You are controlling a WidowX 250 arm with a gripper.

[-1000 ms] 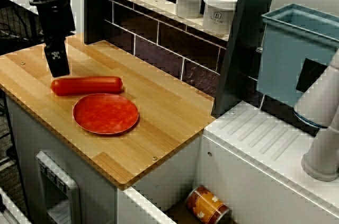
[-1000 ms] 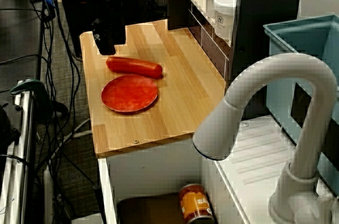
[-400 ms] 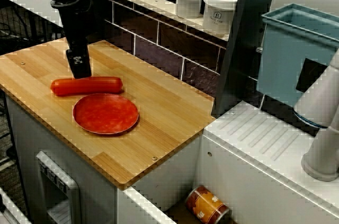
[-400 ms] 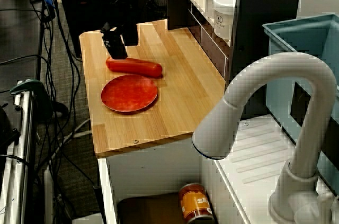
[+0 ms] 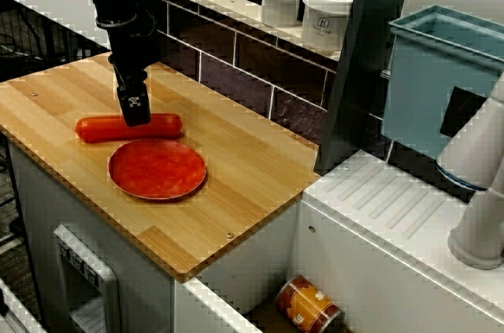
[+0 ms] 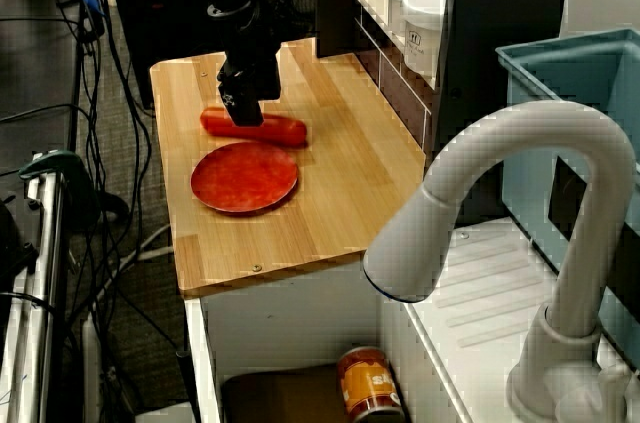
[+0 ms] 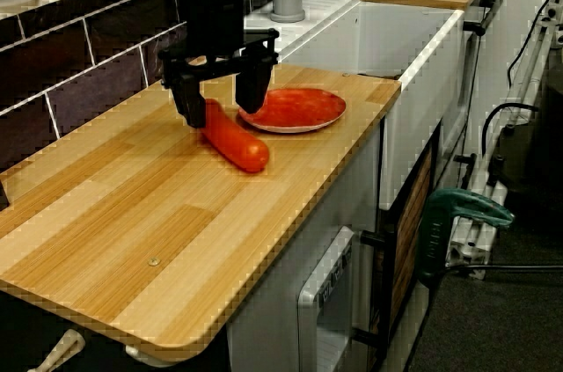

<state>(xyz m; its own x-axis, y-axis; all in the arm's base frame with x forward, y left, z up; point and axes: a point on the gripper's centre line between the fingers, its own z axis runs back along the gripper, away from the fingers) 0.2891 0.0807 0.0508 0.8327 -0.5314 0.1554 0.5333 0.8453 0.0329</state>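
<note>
Red sausage (image 7: 236, 142) beside red plate (image 7: 308, 106), gripper (image 7: 220, 111) spread astride sausage; straddle clear only in counter-end view

Jar label (image 5: 324, 24) too small to read

wooden countertop (image 5: 252, 168) w/ red sausage (image 5: 98, 129) lying flat on it, red plate (image 5: 157, 169) just beside sausage

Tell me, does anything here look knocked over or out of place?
Yes: a can lies tipped on its side down in the recess beside the wooden counter. The red sausage lies on the bare wood beside the red plate, not on it. The gripper stands open astride the sausage.
</note>
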